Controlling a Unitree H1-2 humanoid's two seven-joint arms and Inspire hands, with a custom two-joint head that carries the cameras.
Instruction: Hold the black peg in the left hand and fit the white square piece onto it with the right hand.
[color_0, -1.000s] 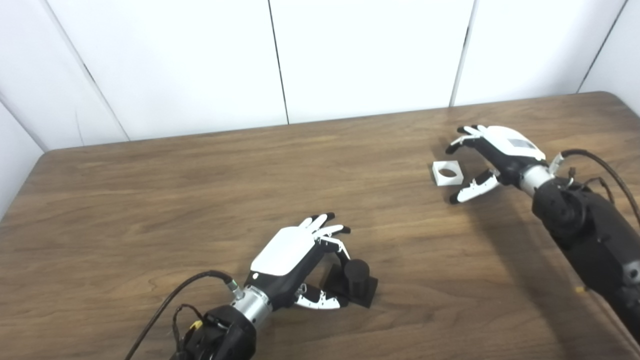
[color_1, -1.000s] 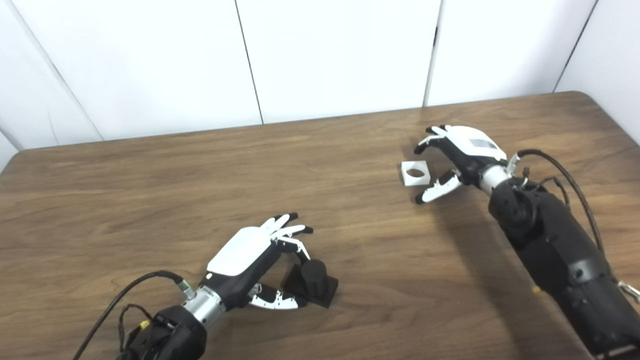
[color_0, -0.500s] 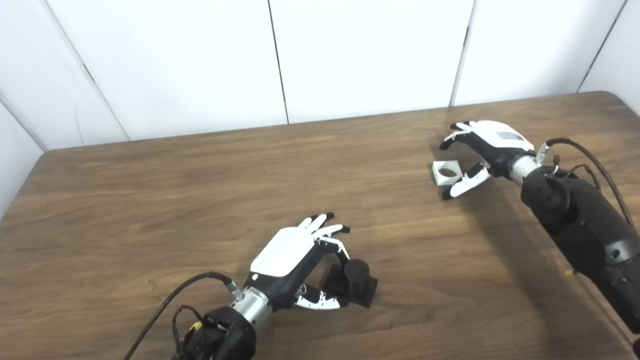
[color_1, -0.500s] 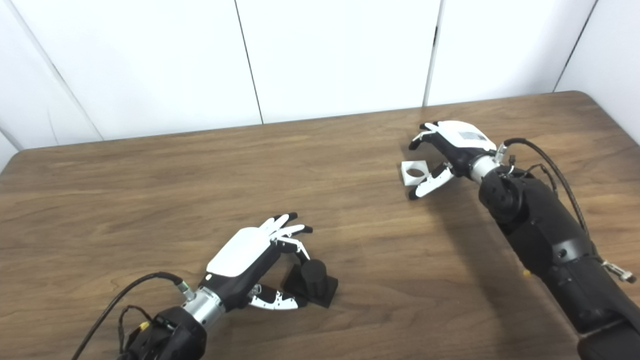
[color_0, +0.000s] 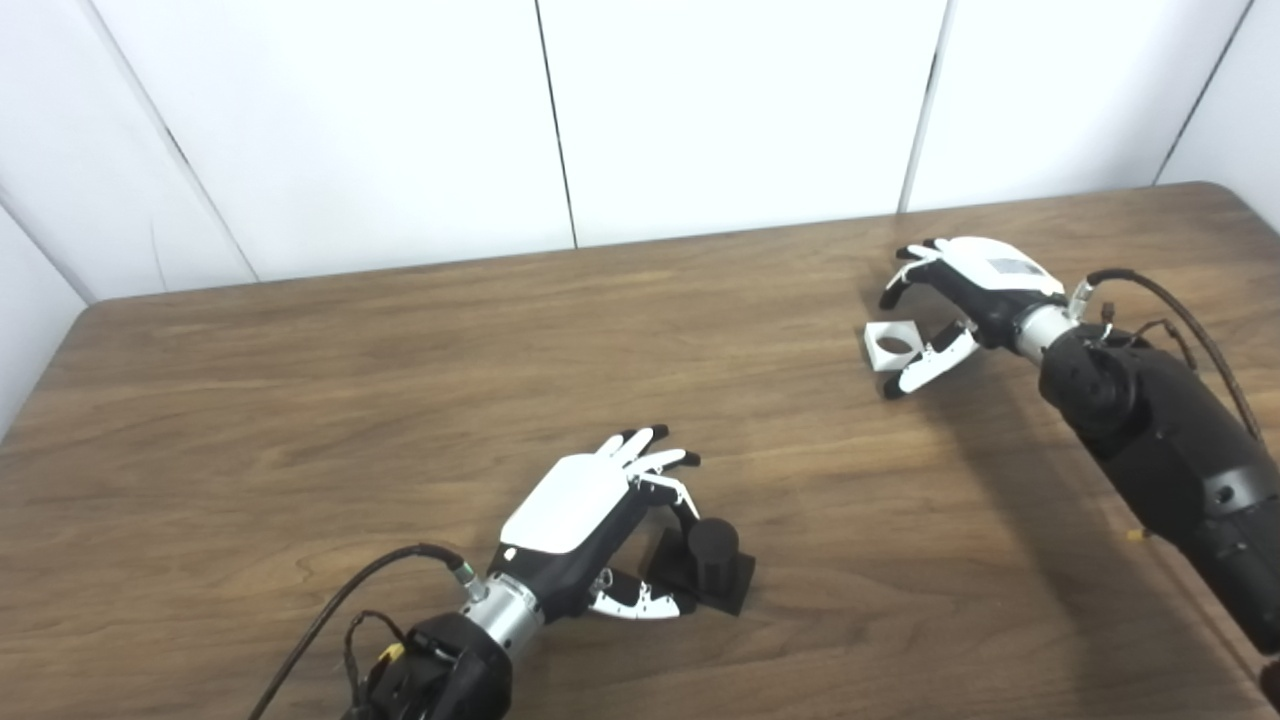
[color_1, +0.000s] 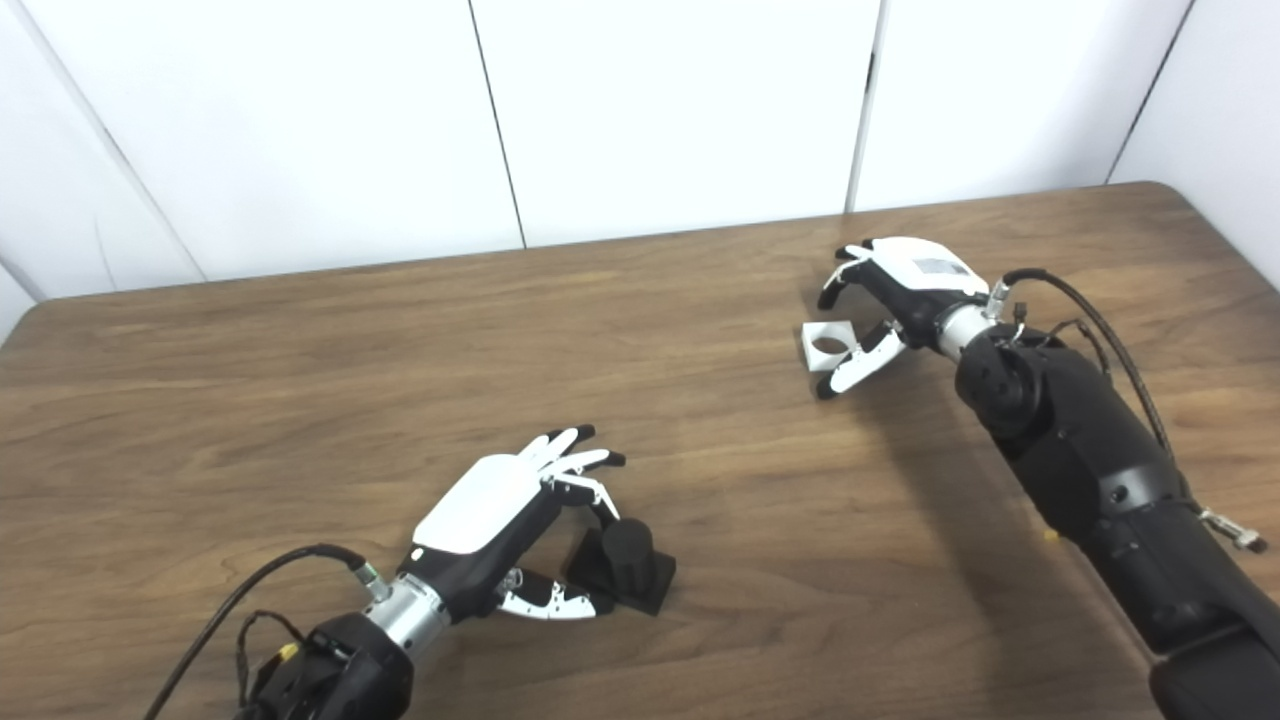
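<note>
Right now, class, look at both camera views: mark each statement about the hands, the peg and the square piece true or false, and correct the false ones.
1. The white square piece lies flat on the table. True.
2. The right hand has lifted it clear of the table. False: the hand is open around it.
3. The black peg stands upright on its base. True.
4. The left hand is beside the white piece. False: it is at the peg.
5. The white piece sits on the peg. False: they lie far apart.

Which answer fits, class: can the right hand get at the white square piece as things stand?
Probably yes: the right hand is open right beside the white square piece, which lies flat on the table, nothing between them.
</note>
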